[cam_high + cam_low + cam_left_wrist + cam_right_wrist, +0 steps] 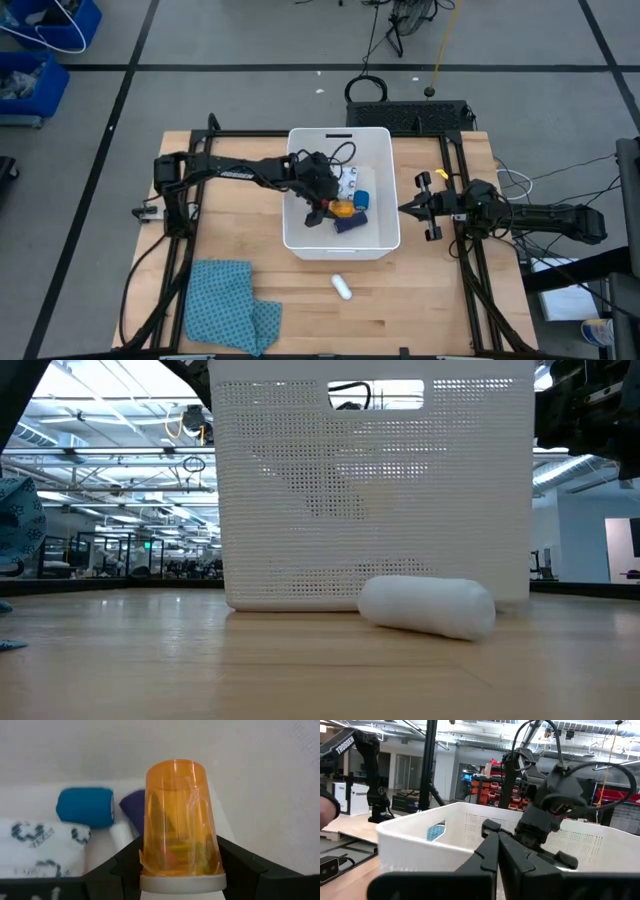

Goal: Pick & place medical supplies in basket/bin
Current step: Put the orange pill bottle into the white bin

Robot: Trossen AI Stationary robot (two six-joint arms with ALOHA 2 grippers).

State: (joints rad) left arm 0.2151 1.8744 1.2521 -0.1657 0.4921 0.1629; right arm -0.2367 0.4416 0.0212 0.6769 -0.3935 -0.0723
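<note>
Broadly, the wooden worktop (420,300) carries a white perforated tub (385,241) at its middle, with the handle slot in the short rim on the far side from the cloth. Nearer the front edge on the left lies a blue patterned cloth (225,302), crumpled and partly folded over itself.

Inside the tub, the left arm reaches in from the left, and the left tool (330,210) is clamped on an orange pill bottle (178,822). In the left wrist view the two dark fingers (126,865) press against the bottle's sides just above its white cap, and the bottle stands with its closed bottom pointing away from the camera. Past it in the tub are a blue tape roll (86,807), a dark blue strip (132,804) just beside the roll, and a white printed flat packet (42,840) nearer the camera.

Outside the tub's right wall, the right tool (408,209) hovers just beside the rim with its fingers pressed together and nothing between them, pointing toward the tub.

On the bare wood in front of the tub lies a white cylinder (342,288) on its side, near the tub's front wall but apart from it; the low view shows it resting just before the perforated wall.
</note>
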